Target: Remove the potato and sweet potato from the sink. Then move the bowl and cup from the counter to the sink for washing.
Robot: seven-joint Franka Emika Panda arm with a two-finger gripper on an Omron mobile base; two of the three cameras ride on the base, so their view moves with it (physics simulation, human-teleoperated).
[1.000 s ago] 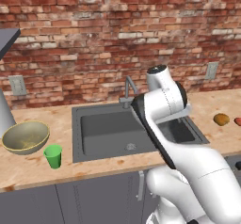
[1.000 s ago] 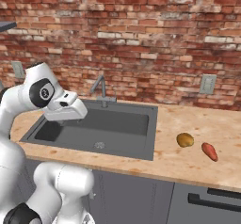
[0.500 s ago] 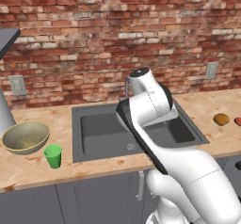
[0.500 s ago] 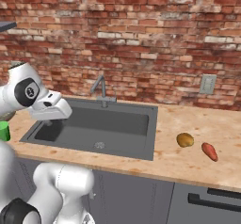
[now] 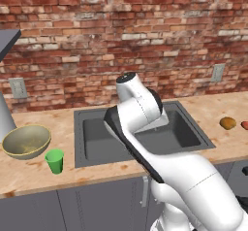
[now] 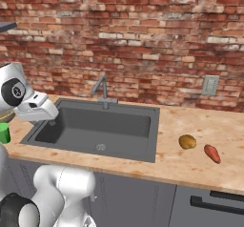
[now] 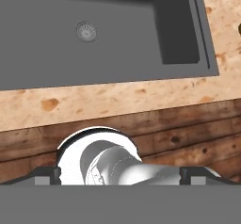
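Seemingly unlabelled, potato point(image 6: 187, 141) lies beside sweet potato point(image 6: 212, 153) on counter point(image 6: 200, 166).

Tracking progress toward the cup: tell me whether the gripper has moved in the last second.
Yes. In the right base view the gripper swung left, away from the tap, toward the cup.

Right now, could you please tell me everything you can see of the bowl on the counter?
The bowl is wide and shallow, olive-yellow outside with a paler rim and a speckled, glazed-looking inside. It appears empty and sits upright, its opening facing up. It rests on the wooden counter left of the basin. The green cup stands just in front of it, close by; whether they touch is unclear.
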